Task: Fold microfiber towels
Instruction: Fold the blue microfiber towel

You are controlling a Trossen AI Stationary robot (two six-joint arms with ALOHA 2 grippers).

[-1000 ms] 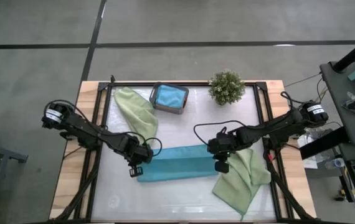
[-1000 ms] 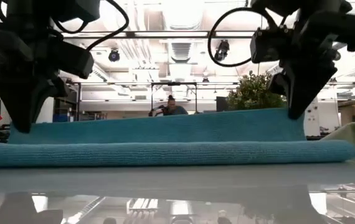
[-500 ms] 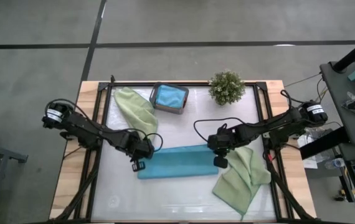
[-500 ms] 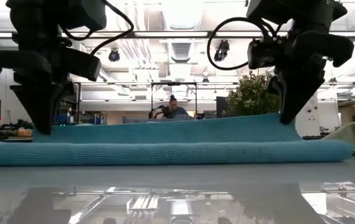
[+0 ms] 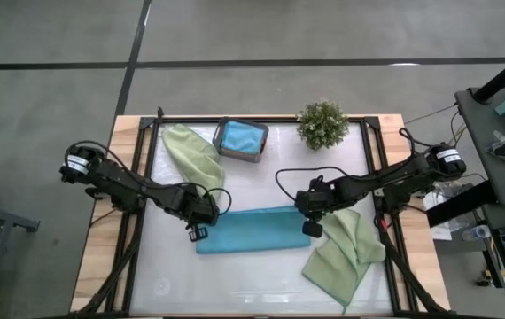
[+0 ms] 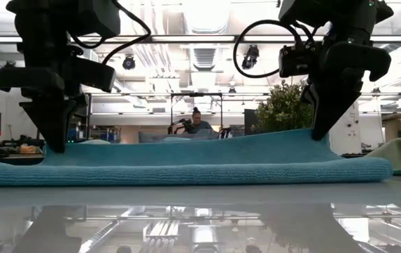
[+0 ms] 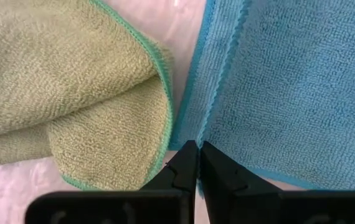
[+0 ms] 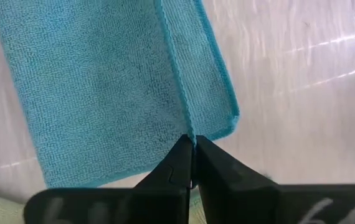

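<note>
Teal-blue microfiber fills the middle of your desk (image 5: 173, 283): one folded teal-blue towel (image 5: 252, 229) lies there as a long band, its doubled edge facing the low camera. You have four towels in sight: that one, a second teal-blue towel (image 5: 240, 136) tucked in the dark grey tray (image 5: 222, 149) at the far side, and two sage green towels, one rumpled (image 5: 191, 155) beside the tray and just next to the band's left end, the other (image 5: 345, 254) lying crumpled at the band's right end and reaching the near right corner. No brand, label or writing can be read on any cloth or on the tray. One small potted plant (image 5: 322, 124) stands at the far edge, right of the tray. Your left gripper (image 5: 198, 232) sits at the band's left end with its fingers pressed together; the wrist view shows the tips meeting at the upper layer's edge, though you cannot tell whether cloth is caught between them. Your right gripper (image 5: 310, 229) sits at the right end, its fingers pinched tight on the top layer's hem, with that corner raised a little above the rest. One person shows far behind the desk in the low view.
</note>
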